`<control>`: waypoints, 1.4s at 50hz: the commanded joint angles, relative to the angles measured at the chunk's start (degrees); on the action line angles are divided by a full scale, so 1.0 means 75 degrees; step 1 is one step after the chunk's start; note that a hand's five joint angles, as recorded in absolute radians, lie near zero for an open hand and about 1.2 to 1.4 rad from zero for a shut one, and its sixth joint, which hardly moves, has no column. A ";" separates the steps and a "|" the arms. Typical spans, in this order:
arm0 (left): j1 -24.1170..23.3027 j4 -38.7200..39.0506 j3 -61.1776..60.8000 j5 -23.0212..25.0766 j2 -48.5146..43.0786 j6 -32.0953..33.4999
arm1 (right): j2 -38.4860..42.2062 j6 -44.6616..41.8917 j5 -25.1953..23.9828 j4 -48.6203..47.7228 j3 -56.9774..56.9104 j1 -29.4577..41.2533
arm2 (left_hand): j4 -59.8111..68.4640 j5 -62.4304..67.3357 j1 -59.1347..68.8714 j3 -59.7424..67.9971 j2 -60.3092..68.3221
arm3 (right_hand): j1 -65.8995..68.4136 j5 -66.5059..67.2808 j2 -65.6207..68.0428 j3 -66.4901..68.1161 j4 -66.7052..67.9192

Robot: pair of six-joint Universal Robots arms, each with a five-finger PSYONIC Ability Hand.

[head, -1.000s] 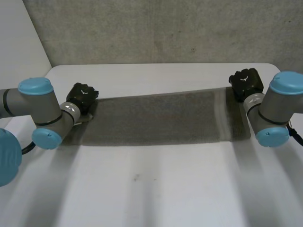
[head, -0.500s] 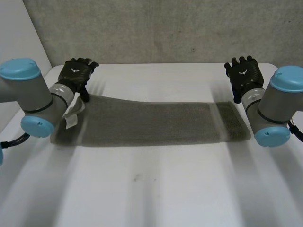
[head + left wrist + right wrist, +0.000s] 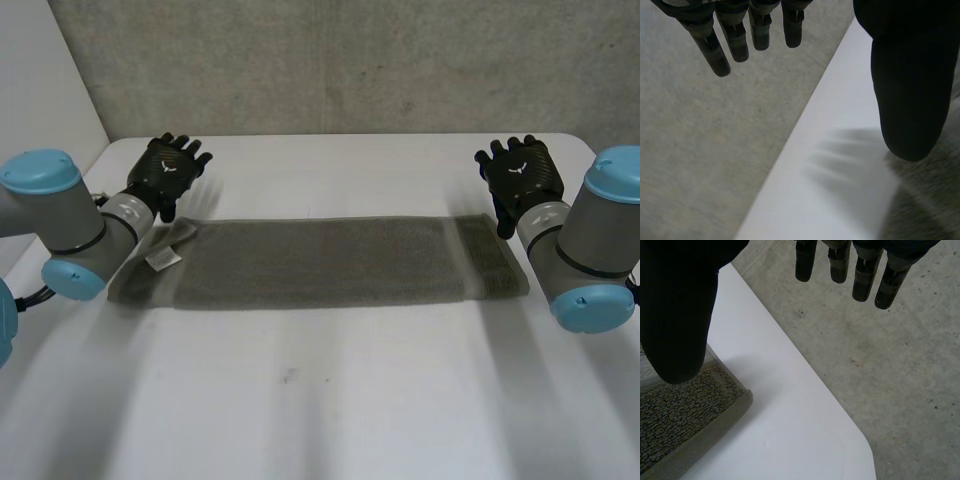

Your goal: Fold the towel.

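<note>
Where left arm [image 3: 72,215] crosses, towel [image 3: 320,262] corner hidden.

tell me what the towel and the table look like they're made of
The towel looks like terry cloth, probably cotton: grey-brown, matte, with a nubby looped pile and a flat woven band along its end in the right wrist view. The table looks like a hard, smooth white board, perhaps laminate or painted: even surface with no grain, rounded corner.
</note>
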 commanded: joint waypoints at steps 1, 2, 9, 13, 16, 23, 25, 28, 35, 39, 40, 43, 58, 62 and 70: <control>0.0141 0.0649 0.0106 0.0350 -0.0068 0.0788 | 0.0009 0.0010 0.0001 0.0096 0.0010 0.0004 | 0.0059 -0.0043 0.0050 0.0071 0.0072 | -0.0052 -0.0493 0.0035 0.0034 -0.0029; 0.0141 0.0626 0.0106 0.0350 -0.0045 0.0684 | 0.0009 -0.0002 0.0013 0.0096 0.0022 0.0004 | 0.0081 -0.0021 0.0073 0.0093 0.0095 | -0.0052 -0.0493 0.0035 0.0034 -0.0029; 0.0094 -0.0042 -0.0269 0.0361 0.0342 -0.0513 | 0.0009 0.0010 0.0013 0.0119 0.0104 -0.0007 | 0.0126 0.0024 0.0118 0.0138 0.0140 | -0.0052 -0.0493 0.0035 0.0034 -0.0029; 0.0094 -0.0755 -0.0643 0.0373 0.0751 -0.1669 | 0.0009 0.0010 0.0013 0.0119 0.0174 -0.0007 | 0.0126 0.0024 0.0117 0.0138 0.0139 | -0.0052 -0.0493 0.0035 0.0034 -0.0029; 0.0106 -0.1130 -0.0831 0.0373 0.0892 -0.2256 | -0.0002 0.0010 0.0001 0.0131 0.0256 -0.0007 | 0.0126 0.0024 0.0118 0.0138 0.0140 | -0.0052 -0.0493 0.0035 0.0034 -0.0029; 0.0141 -0.1273 -0.1090 0.0315 0.0822 -0.2446 | -0.0014 0.0021 0.0001 0.0131 0.0397 -0.0066 | 0.0149 0.0046 0.0140 0.0161 0.0162 | -0.0052 -0.0493 0.0035 0.0034 -0.0029; 0.0141 -0.1202 -0.1066 0.0326 0.0752 -0.2446 | -0.0002 0.0021 0.0001 0.0131 0.0409 -0.0078 | 0.0149 0.0046 0.0140 0.0161 0.0162 | -0.0052 -0.0493 0.0035 0.0034 -0.0029; 0.0153 -0.0816 -0.0914 0.0268 0.0483 -0.2446 | 0.0009 0.0021 0.0001 0.0131 0.0444 -0.0078 | 0.0171 0.0069 0.0163 0.0183 0.0185 | -0.0052 -0.0493 0.0035 0.0034 -0.0029; 0.0247 0.0320 -0.0037 -0.0457 -0.0383 -0.2435 | 0.0009 0.0021 0.0001 0.0131 0.0596 -0.0089 | 0.0261 0.0158 0.0252 0.0273 0.0274 | -0.0052 -0.0493 0.0035 0.0034 -0.0029; 0.0341 0.0368 0.0621 -0.0928 -0.0783 -0.2306 | -0.0002 0.0021 0.0001 0.0131 0.0666 -0.0101 | 0.0283 0.0181 0.0275 0.0295 0.0297 | -0.0052 -0.0493 0.0035 0.0034 -0.0029; 0.0399 0.0356 0.0946 -0.1113 -0.0969 -0.2155 | -0.0002 0.0021 0.0001 0.0131 0.0666 -0.0101 | 0.0283 0.0181 0.0275 0.0295 0.0297 | -0.0052 -0.0493 0.0035 0.0034 -0.0029; 0.0481 0.0310 0.1358 -0.1279 -0.1193 -0.1757 | -0.0014 0.0021 0.0001 0.0131 0.0702 -0.0101 | 0.0261 0.0159 0.0252 0.0273 0.0274 | -0.0052 -0.0493 0.0035 0.0034 -0.0029; 0.0458 -0.0698 0.0258 -0.1279 0.0119 -0.1708 | -0.0424 0.0850 -0.0069 0.0517 0.0854 -0.0148 | 0.0081 -0.0021 0.0073 0.0094 0.0095 | -0.0052 -0.0493 0.0035 0.0034 -0.0029; 0.0353 -0.0722 -0.1096 -0.1267 0.1276 -0.2128 | -0.0577 0.1451 -0.0210 0.0869 0.0854 -0.0359 | 0.0081 -0.0021 0.0073 0.0093 0.0095 | -0.0052 -0.0493 0.0035 0.0034 -0.0029; -0.0116 -0.0722 -0.3011 -0.1385 0.3037 -0.3173 | -0.0858 0.1896 -0.1112 0.2075 0.1017 -0.0885 | 0.0194 0.0091 0.0185 0.0206 0.0207 | 0.0004 -0.0437 0.0091 0.0090 0.0027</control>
